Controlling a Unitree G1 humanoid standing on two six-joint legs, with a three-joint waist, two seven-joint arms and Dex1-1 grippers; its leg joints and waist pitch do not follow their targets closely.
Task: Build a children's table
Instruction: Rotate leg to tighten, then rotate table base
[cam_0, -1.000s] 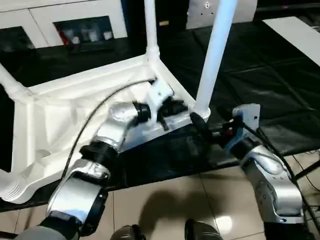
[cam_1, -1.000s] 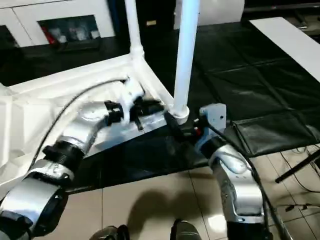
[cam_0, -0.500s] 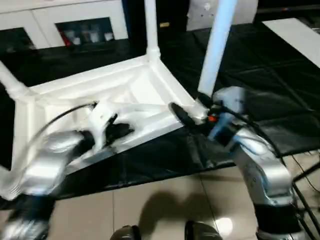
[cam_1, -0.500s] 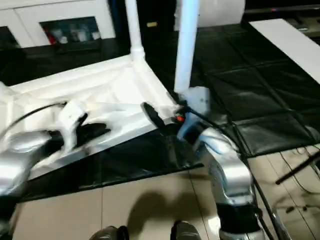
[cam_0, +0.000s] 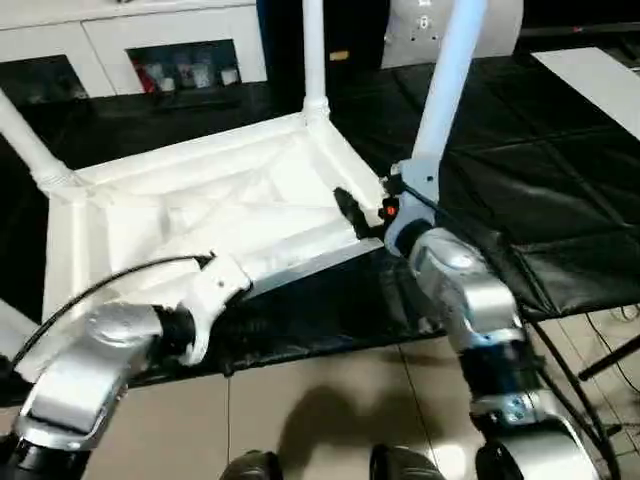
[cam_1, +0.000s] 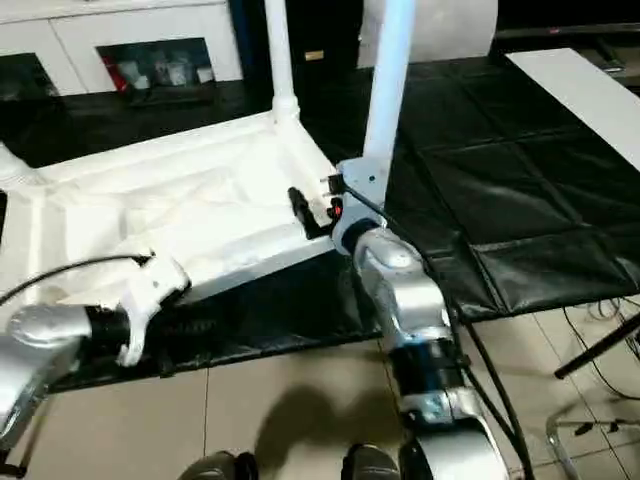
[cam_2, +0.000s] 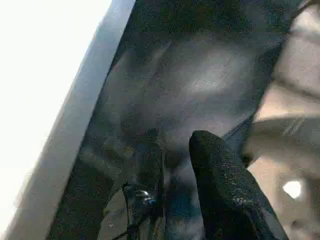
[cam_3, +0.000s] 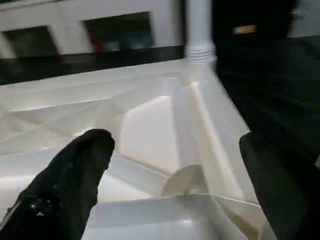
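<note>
While the children's table (cam_0: 200, 200) lies upside down on the black bench (cam_0: 520, 170) in my head views, my right wrist view shows my right gripper (cam_3: 175, 185) spread wide over its ribbed underside, and my left wrist view shows my left gripper (cam_2: 172, 165) narrowly parted, holding nothing.

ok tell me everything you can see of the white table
The white table is glossy plastic and lies upside down on the black cover, its ribbed underside facing up. Legs stand in its corner sockets: one at the far corner, one at the near right corner, one leaning out at the left corner. The right claw, open, straddles the near right corner; whether it touches is unclear.
</note>
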